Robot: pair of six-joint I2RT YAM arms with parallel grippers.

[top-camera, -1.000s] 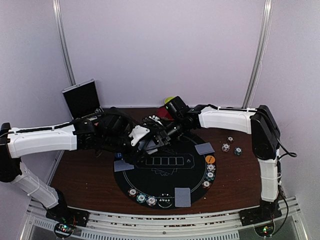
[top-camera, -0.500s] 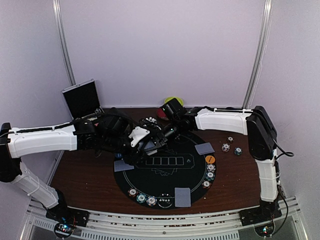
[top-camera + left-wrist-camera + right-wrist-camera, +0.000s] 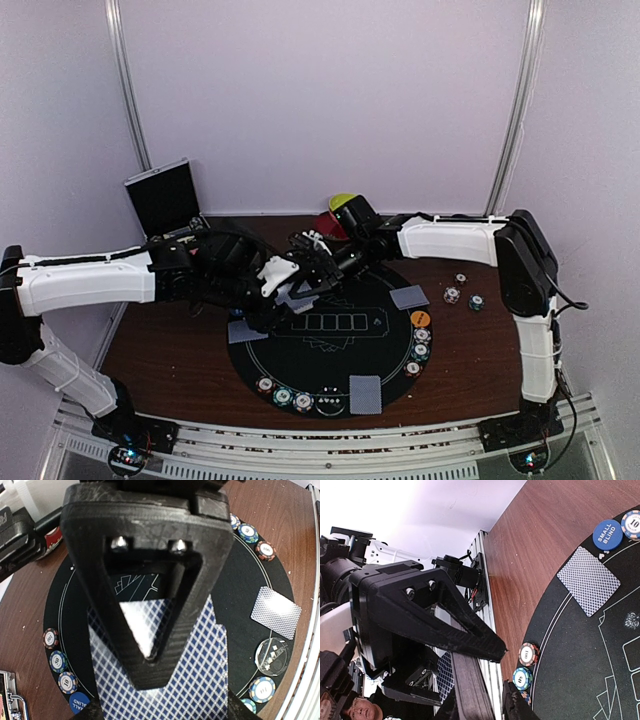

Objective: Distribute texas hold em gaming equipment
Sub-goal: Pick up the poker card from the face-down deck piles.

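You are holding the deck [image 3: 200, 670] in your left gripper [image 3: 283, 287], its fingers [image 3: 197, 580] clamping the blue-checked stack above the far left part of the mat [image 3: 300, 362]. Your right gripper [image 3: 320, 262] is reaching in from the far side, meeting the deck edge-on. The stack is sitting between its fingers [image 3: 517, 707], but you cannot tell whether they are pinching it. Single cards [image 3: 409, 296] are lying face down on the mat, chips [image 3: 302, 401] are lining its near and right rim, and a few more are sitting on the table [image 3: 170, 350] to its right.
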